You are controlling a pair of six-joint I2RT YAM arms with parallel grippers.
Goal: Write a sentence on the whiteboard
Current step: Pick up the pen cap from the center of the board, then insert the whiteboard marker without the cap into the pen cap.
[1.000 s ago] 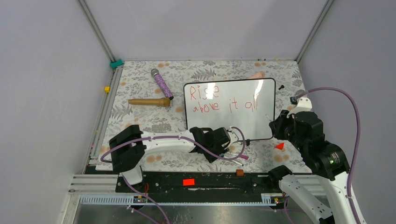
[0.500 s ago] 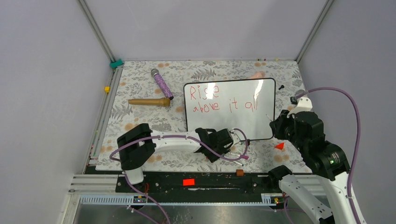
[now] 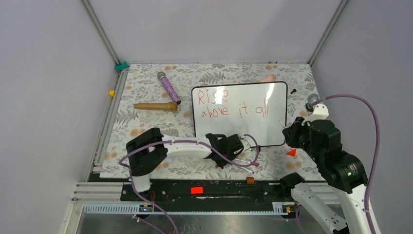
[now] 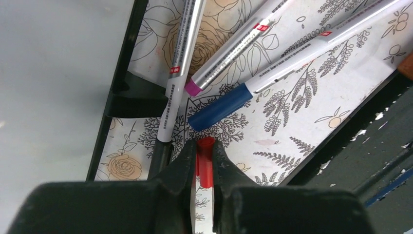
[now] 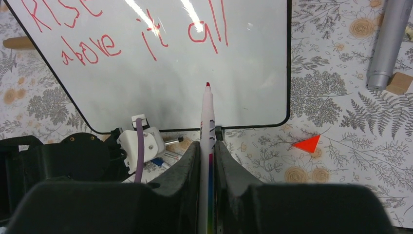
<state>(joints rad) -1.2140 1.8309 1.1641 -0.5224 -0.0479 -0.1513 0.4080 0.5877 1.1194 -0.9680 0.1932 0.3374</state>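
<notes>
The whiteboard [image 3: 253,129] lies flat in the middle of the table, and the sentence [image 3: 229,103] "Rise above it all" stands on it in red, in two lines. My left gripper [image 3: 243,155] is low at the board's near edge. In the left wrist view it [image 4: 204,146] is shut on a small red cap [image 4: 205,168]. My right gripper [image 3: 285,130] hovers at the board's right near corner. It [image 5: 208,146] is shut on a white marker [image 5: 207,117] whose red tip points at the whiteboard [image 5: 160,83] below the word "all".
Loose pens lie by the left gripper: a blue-capped one [image 4: 221,105], a purple-capped one [image 4: 229,48] and a black-ended one [image 4: 178,73]. On the mat are a purple microphone [image 3: 168,87], a wooden rod [image 3: 156,106], a red triangle [image 3: 291,152] and a brown block [image 3: 250,180]. A silver cylinder [image 5: 389,39] lies right of the board.
The left gripper's jaws have closed on the red cap, and the left arm's elbow has slid right. The right arm has shifted slightly, still holding the marker.
</notes>
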